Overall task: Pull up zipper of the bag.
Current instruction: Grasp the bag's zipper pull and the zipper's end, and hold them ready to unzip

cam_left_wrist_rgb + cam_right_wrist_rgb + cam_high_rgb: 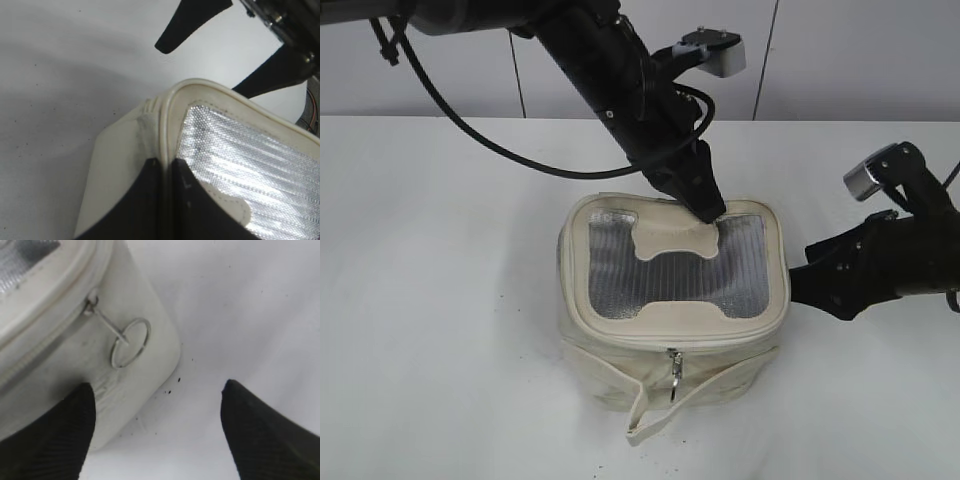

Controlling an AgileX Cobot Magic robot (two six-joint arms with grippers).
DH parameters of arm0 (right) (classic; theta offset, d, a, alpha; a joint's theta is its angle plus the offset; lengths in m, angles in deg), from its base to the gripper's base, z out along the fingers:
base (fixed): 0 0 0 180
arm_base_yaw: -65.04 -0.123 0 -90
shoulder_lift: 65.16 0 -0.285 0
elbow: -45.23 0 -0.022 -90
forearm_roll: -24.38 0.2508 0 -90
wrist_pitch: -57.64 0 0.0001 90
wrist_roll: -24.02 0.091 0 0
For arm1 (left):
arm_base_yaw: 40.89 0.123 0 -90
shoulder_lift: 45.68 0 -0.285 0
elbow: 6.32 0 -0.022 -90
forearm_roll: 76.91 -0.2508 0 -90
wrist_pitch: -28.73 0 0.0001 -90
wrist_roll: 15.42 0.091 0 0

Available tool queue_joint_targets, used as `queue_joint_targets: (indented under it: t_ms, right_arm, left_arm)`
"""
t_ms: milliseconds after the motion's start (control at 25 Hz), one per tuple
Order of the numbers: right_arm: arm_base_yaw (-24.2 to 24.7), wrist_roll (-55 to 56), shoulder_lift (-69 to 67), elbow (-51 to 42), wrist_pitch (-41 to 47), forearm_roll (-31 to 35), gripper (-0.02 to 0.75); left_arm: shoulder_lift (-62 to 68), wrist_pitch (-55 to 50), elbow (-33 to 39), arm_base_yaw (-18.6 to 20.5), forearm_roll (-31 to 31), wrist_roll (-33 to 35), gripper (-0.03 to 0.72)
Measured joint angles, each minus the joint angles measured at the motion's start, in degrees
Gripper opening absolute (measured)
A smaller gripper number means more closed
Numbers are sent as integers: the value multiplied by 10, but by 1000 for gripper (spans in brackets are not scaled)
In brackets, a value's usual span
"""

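The cream bag stands mid-table, its silver ribbed lid facing up. My left gripper reaches down to the lid's back edge and is shut on the cream rim there, with the zipper track along it. One silver zipper pull hangs at the front. Another pull with a round ring hangs on the bag's corner in the right wrist view. My right gripper is open beside the bag's right side. Its left finger is close to the bag wall, just below the ring, and nothing sits between its fingers.
A loose cream strap trails from the bag's front onto the white table. Small dark specks lie on the table by the bag's corner. The right gripper's two fingers show beyond the bag in the left wrist view.
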Motion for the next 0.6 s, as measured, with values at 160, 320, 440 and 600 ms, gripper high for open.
queue_joint_targets:
  t_ms: [160, 320, 440, 600]
  right_arm:
    - [0, -92, -2, -7, 23, 77, 596]
    - [0, -170, -22, -8, 61, 124, 595]
    - [2, -214, -45, -6, 85, 137, 594]
    - [3, -232, -79, 11, 108, 141, 577]
  left_arm:
    - [0, -1, 0, 0, 0, 0, 39]
    - [0, -1, 0, 0, 0, 0, 39]
    - [0, -2, 0, 1, 0, 0, 39]
    - [0, -3, 0, 1, -1, 0, 39]
